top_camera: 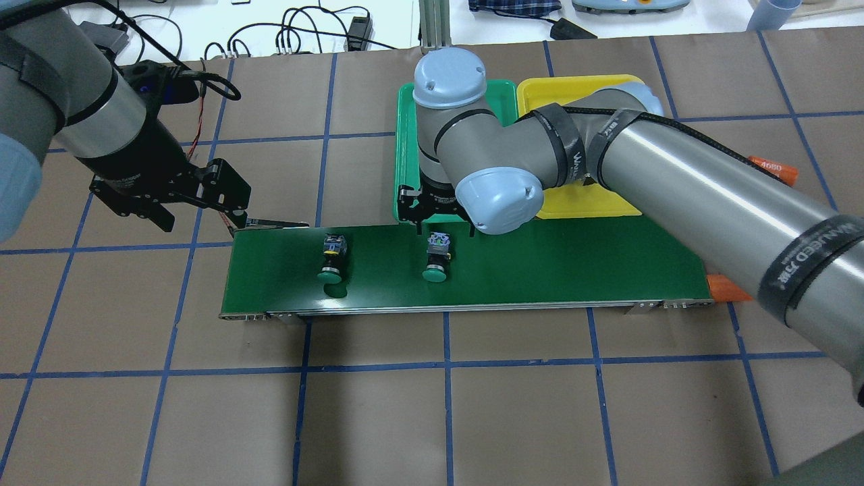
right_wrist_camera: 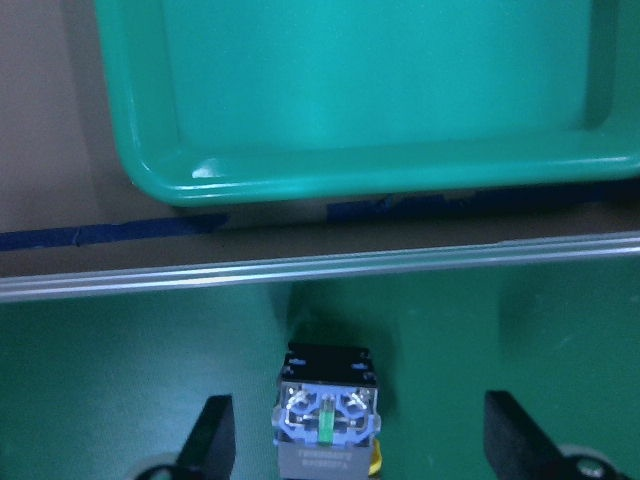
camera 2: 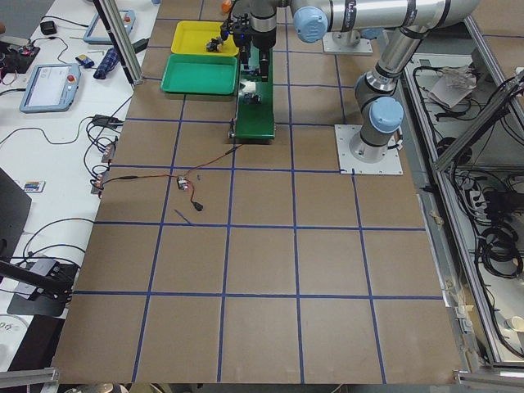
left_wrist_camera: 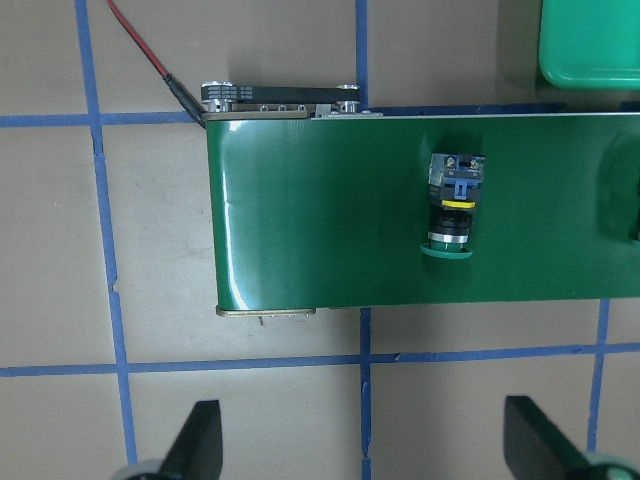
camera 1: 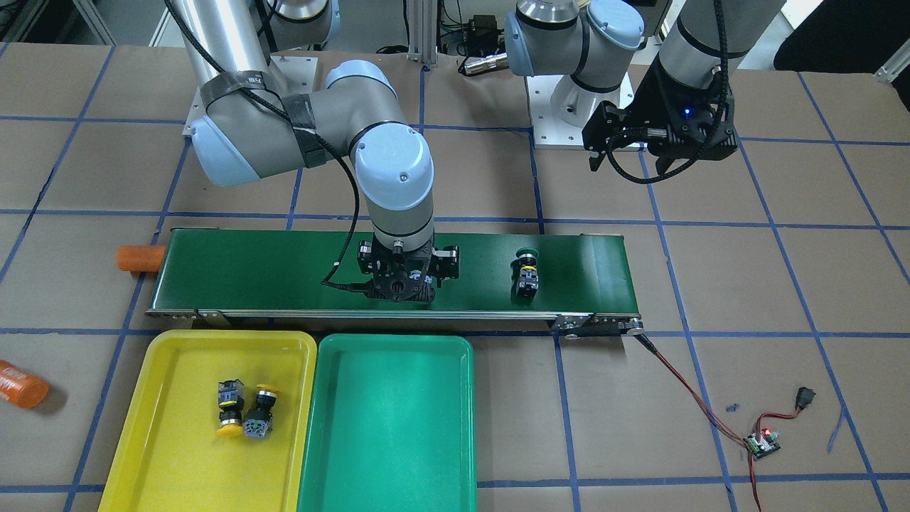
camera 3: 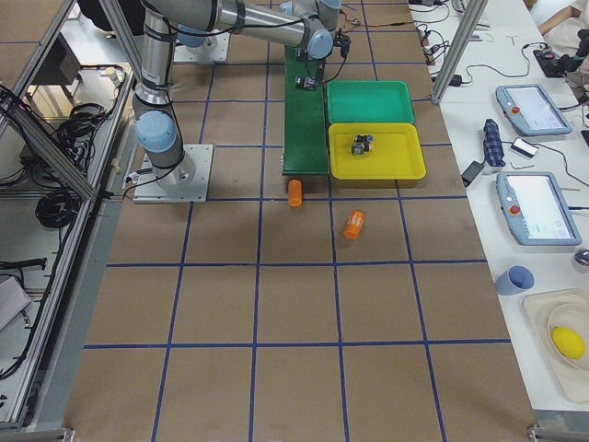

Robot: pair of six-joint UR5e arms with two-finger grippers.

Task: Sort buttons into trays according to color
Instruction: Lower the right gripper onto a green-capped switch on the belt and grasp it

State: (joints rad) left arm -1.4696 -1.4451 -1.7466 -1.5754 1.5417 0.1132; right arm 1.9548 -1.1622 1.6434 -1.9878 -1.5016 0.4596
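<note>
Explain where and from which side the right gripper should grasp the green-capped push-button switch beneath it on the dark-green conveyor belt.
Take the green-capped push-button switch from straight above, probably, closing on the flat sides of its square grey-blue contact block. It lies on its side across the dark-green conveyor belt, and the open right gripper straddles those faces.

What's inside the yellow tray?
Two yellow-capped buttons lie on their sides, close together, in the yellow tray. Nothing else shows there. In the overhead view the right arm covers most of that tray, hiding them.

Overhead and front cameras face each other across the belt [top_camera: 540, 270]. End cameras sit far back, and wrist cameras hang close above it.
</note>
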